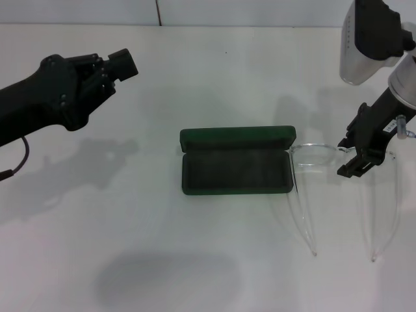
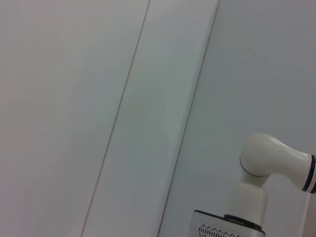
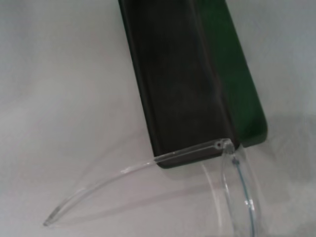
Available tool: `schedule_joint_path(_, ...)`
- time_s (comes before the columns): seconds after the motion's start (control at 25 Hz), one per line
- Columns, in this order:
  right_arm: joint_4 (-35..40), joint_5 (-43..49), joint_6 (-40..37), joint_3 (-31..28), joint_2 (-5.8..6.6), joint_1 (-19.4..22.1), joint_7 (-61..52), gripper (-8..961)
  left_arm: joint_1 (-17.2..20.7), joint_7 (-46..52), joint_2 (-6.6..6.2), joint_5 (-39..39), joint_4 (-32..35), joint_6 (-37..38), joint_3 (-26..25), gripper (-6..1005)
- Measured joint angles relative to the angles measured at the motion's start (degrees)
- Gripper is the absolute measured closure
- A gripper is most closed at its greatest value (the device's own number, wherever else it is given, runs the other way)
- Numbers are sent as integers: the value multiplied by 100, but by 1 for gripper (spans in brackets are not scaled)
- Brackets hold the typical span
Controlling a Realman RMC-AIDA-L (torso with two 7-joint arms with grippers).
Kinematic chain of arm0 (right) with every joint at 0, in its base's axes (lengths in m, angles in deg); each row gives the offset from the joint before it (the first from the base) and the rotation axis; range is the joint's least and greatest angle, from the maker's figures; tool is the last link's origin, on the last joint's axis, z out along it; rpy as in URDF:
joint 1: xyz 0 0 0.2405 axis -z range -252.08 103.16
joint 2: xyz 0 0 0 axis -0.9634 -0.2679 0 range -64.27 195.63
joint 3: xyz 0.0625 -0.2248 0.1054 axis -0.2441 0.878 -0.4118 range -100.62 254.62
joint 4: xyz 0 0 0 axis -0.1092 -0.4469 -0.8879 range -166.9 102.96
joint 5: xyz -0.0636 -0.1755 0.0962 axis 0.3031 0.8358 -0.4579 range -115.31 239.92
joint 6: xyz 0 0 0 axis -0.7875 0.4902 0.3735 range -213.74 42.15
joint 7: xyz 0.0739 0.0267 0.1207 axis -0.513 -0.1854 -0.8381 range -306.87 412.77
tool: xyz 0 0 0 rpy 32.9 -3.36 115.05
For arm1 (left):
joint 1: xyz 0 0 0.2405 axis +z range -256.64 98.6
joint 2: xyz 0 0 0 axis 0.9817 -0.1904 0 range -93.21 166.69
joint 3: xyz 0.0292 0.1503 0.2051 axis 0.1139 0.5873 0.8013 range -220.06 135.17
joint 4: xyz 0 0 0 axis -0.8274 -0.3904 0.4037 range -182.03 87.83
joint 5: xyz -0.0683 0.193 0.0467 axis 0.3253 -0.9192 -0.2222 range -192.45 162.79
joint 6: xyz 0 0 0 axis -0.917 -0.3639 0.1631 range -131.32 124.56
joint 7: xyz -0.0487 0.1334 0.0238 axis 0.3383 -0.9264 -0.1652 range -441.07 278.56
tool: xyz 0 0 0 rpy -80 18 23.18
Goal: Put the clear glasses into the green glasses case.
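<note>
The table (image 1: pixel 208 273) is white and carries everything. The case (image 1: pixel 235 170) lies in the middle of it, open, with the lid standing up at the far side, so the grey lining is free to receive the load. To the right of the case, just beside its end, lie the glasses (image 1: pixel 338 188), with the temples unfolded and pointing toward the robot. The right gripper (image 1: pixel 356 162) hangs over the bridge, right of the case, probably to take the frame there; it does not grip yet. The left gripper (image 1: pixel 120 65) waits far left of the case, raised; it is closed.
</note>
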Motion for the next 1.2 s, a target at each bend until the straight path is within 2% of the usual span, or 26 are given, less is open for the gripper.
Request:
schedule_joint_path(0.68, -64, 25, 112, 14, -6, 83, 7, 716, -21, -28, 0, 15, -174, -10, 0, 957)
schedule_joint_path(1.0, 252, -80, -29, 33, -9, 320, 4, 846, -18, -62, 7, 25, -202, -1, -8, 957)
schedule_joint_path(1.2, 610, -270, -108, -2, -5, 580, 41, 866, -21, -20, 3, 29, -199, 10, -9, 957)
